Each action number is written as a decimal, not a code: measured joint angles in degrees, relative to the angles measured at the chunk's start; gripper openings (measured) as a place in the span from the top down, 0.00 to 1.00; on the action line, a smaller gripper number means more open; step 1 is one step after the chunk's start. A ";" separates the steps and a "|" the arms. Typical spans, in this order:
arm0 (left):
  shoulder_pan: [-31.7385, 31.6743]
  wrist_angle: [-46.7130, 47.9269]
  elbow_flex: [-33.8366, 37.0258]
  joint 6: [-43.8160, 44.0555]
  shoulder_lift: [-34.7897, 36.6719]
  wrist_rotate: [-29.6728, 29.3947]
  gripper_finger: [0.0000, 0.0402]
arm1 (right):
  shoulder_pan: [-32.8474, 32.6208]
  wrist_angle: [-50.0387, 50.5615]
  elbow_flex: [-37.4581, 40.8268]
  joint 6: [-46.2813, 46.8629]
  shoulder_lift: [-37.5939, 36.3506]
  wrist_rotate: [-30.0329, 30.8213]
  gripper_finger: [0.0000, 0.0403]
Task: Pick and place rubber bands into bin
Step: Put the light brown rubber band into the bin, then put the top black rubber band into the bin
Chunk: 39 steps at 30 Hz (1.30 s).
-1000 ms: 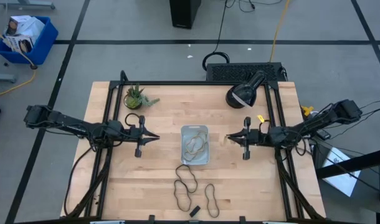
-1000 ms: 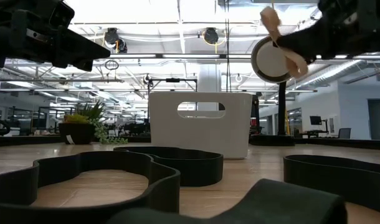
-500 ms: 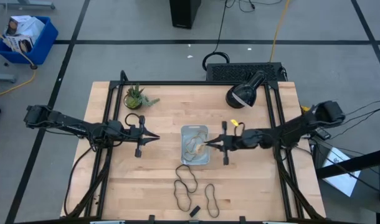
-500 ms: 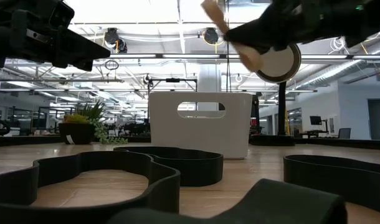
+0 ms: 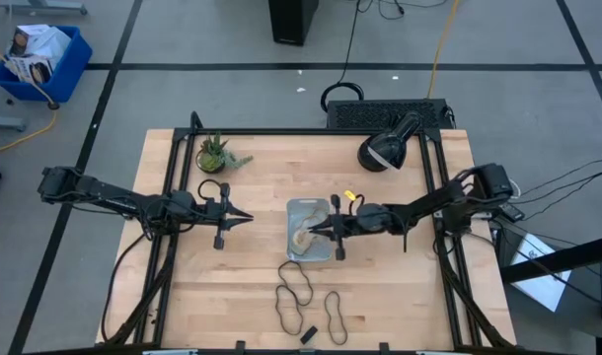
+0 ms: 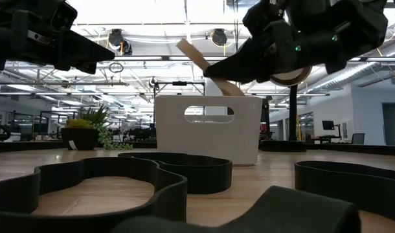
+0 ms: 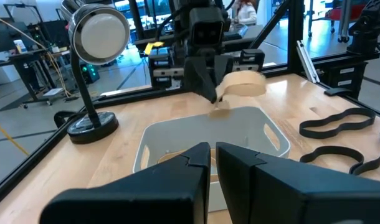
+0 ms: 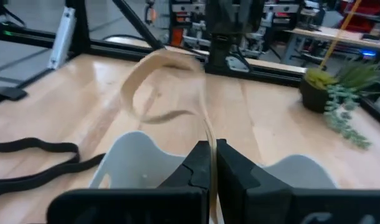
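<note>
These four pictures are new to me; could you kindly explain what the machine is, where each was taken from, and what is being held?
It is a robot with two dark arms at a wooden table. One picture looks straight down, one looks level across the tabletop, and two come from cameras on the wrists. The right pincer is shut on a tan rubber band above the small pale bin. The left pincer waits beside the bin, shut. Black rubber bands lie on the table, with a potted plant and a lamp.

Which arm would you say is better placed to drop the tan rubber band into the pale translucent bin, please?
The right: its claw is shut on the tan rubber band over the pale translucent bin. The left claw waits beside it.
</note>
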<state>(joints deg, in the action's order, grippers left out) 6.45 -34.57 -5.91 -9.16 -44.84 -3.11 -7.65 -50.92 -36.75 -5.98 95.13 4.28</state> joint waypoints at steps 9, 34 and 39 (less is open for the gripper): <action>0.01 0.02 0.00 -0.10 0.02 0.00 0.91 | 0.60 0.78 0.00 0.80 1.47 -0.04 0.97; 0.01 0.05 0.00 -0.01 0.02 0.00 0.91 | -0.21 0.50 0.02 1.75 0.53 0.08 0.63; 0.00 0.14 0.00 -0.01 0.00 0.00 0.91 | -1.10 4.12 0.07 0.90 -4.81 0.38 0.73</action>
<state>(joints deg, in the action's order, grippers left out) 6.45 -34.42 -5.91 -9.17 -44.84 -3.11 -8.75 -46.80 -36.69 -5.09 90.32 4.66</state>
